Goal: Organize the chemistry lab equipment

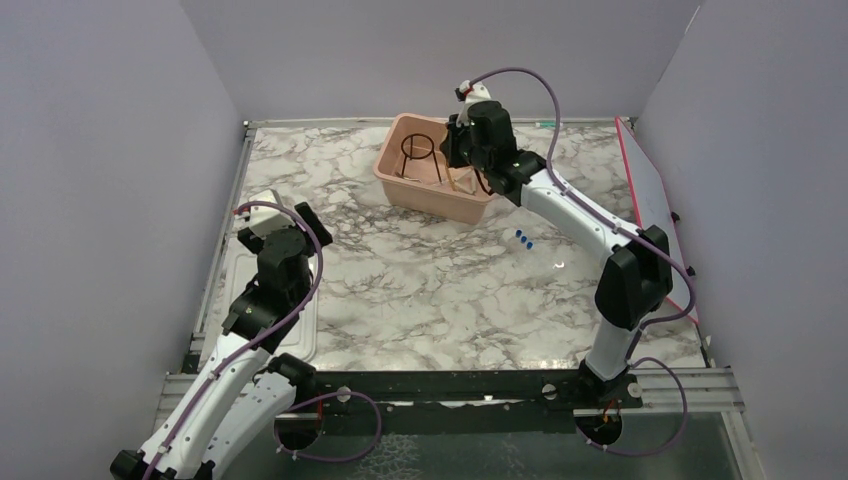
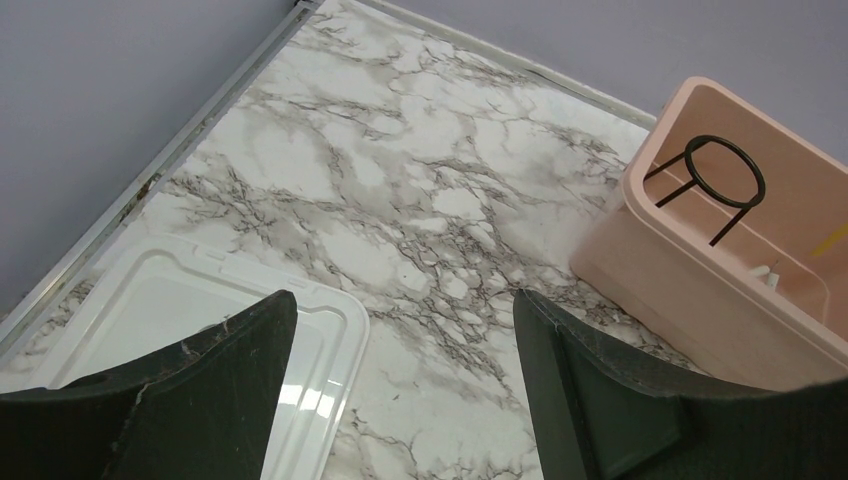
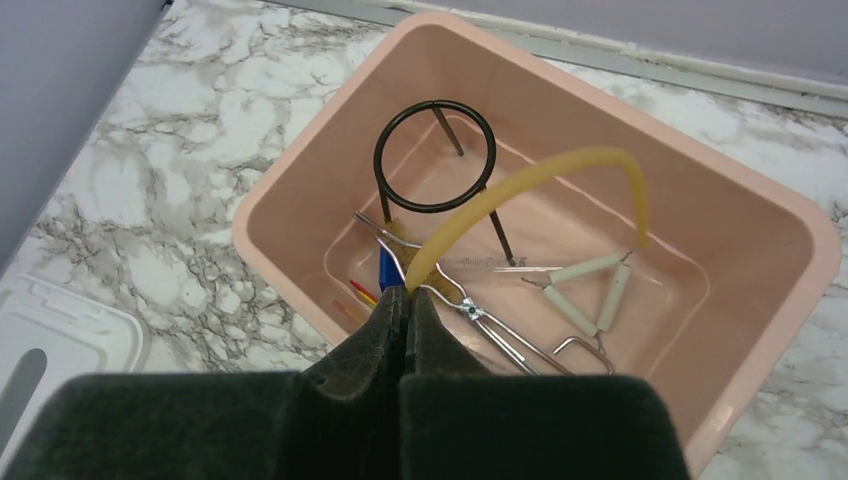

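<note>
Right gripper [image 3: 402, 303] is pinched shut on the near end of the tube [image 3: 540, 169], which arches over the tub [image 3: 815, 236], far centre. The tube looks light, soft and springy: hold it near an end and expect flop. Left gripper [image 2: 402, 300] is wide, empty, near left.

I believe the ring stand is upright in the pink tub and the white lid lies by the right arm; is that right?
Not quite: the lid lies by the left arm, not the right, as the top view shows. The ring stand is indeed upright in the tub.
</note>
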Tool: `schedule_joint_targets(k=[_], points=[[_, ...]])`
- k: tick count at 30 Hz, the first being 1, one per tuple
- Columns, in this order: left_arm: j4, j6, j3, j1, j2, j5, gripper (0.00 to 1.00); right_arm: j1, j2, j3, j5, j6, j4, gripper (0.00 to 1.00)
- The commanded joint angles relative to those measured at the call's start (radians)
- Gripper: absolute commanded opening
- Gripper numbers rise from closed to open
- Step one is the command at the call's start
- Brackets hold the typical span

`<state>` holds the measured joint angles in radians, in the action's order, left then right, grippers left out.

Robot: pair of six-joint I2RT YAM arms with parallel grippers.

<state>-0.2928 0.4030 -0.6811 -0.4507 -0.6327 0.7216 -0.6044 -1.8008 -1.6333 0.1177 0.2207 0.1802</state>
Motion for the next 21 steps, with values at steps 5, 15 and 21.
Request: schedule_joint_targets(k=[5,15,21], points=[[0.037,-0.010,0.008,0.009,0.000,-0.031,0.82,0.031,-0.039,0.023,0.052,0.073,-0.018,0.01],[0.052,-0.016,0.016,0.008,-0.018,-0.044,0.82,0.068,-0.215,-0.111,0.065,0.099,0.103,0.10],[0.050,-0.021,0.006,0.010,-0.077,-0.067,0.82,0.069,-0.222,-0.163,0.056,0.106,0.123,0.31]])
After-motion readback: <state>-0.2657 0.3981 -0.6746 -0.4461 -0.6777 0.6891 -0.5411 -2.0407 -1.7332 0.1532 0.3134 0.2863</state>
